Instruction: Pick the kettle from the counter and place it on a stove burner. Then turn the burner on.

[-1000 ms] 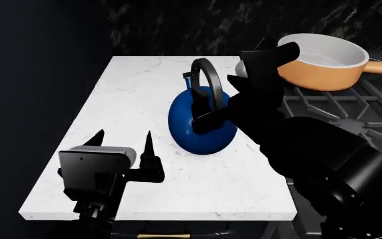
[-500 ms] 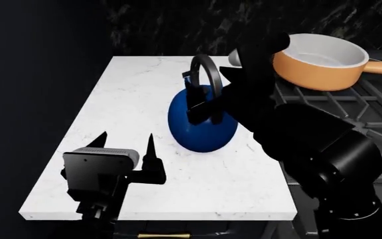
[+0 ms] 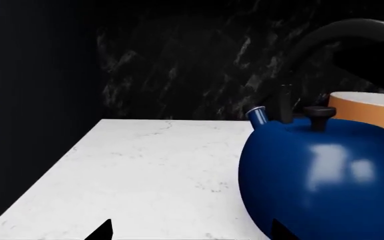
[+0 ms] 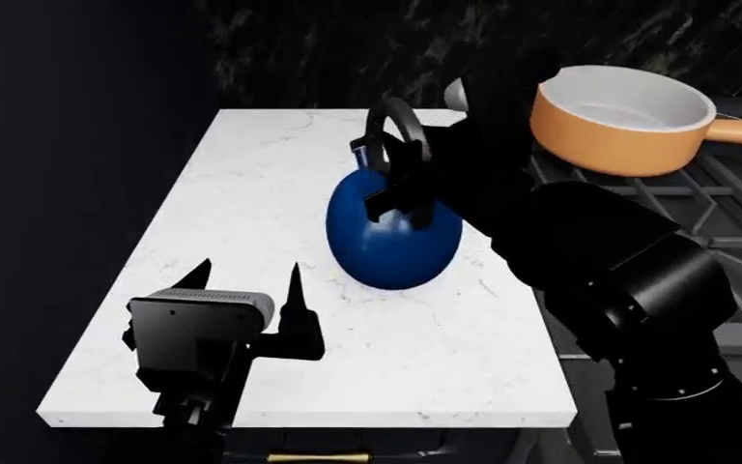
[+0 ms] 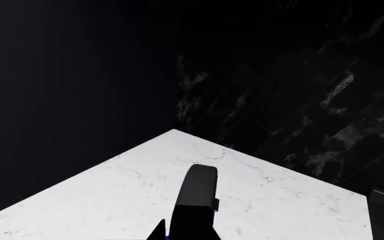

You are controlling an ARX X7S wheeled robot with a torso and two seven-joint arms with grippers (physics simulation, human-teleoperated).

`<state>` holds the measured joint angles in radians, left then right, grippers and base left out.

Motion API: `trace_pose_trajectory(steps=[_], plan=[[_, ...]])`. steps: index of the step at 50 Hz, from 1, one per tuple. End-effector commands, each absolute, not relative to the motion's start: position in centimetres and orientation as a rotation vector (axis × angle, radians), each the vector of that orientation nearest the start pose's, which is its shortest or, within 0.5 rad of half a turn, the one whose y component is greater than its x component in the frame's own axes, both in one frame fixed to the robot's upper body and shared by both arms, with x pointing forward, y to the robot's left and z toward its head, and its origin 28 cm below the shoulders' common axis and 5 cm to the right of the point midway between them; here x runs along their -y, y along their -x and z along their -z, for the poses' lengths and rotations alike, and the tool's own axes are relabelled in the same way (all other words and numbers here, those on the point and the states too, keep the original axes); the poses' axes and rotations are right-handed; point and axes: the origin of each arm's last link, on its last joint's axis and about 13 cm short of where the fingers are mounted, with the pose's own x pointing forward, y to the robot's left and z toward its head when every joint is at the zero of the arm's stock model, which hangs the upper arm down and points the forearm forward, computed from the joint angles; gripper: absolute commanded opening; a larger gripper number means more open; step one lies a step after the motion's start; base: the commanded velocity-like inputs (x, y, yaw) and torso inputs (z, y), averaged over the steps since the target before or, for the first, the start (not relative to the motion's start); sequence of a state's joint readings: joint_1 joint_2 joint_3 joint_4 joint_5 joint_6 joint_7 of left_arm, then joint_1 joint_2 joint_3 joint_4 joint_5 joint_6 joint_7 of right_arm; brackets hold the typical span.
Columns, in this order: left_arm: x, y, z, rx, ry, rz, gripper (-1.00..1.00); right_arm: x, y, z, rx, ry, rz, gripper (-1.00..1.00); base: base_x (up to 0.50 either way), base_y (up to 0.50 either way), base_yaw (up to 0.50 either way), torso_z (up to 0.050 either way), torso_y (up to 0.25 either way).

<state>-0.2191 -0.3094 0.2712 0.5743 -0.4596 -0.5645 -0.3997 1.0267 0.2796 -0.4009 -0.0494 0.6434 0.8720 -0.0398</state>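
Blue kettle (image 4: 393,232) is being lifted off the counter (image 4: 236,208), not on any stove burner (image 4: 719,208), right gripper (image 4: 397,179) at its handle, holding it, left gripper (image 4: 248,290) spread empty nearby; rest of lift, placing, burner knob all left.

kettle (image 4: 390,232) lifting off tabletop (image 4: 255,203), mid-right | R gripper (image 4: 397,174) at kettle handle (image 4: 397,121), above body | L gripper (image 4: 248,290) near front edge, left-front of kettle, apart | saucepan (image 4: 622,118) on stove (image 4: 719,213), right-behind kettle
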Motion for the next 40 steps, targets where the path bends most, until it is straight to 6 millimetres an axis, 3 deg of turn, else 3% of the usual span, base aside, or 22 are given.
trace_pose_trajectory(steps=[1,16,40], plan=[[-18.9,-21.8,-12.8,0.082,0.047,0.109,1.00,7.7,-33.6,-23.3,-0.028,0.103,-0.538,-1.00,0.00,0.00,0.00,0.000,0.000],[-18.8,-21.7,-12.9,0.085,0.047,0.113,1.00,8.0,-33.3,-23.9,0.039,0.129,-0.506,-1.00,0.00,0.00,0.00,0.000,0.000],[-19.2,-21.1,-13.5,0.108,0.067,0.118,1.00,7.9,-31.2,-27.4,0.145,0.158,-0.445,-1.00,0.00,0.00,0.00,0.000,0.000]])
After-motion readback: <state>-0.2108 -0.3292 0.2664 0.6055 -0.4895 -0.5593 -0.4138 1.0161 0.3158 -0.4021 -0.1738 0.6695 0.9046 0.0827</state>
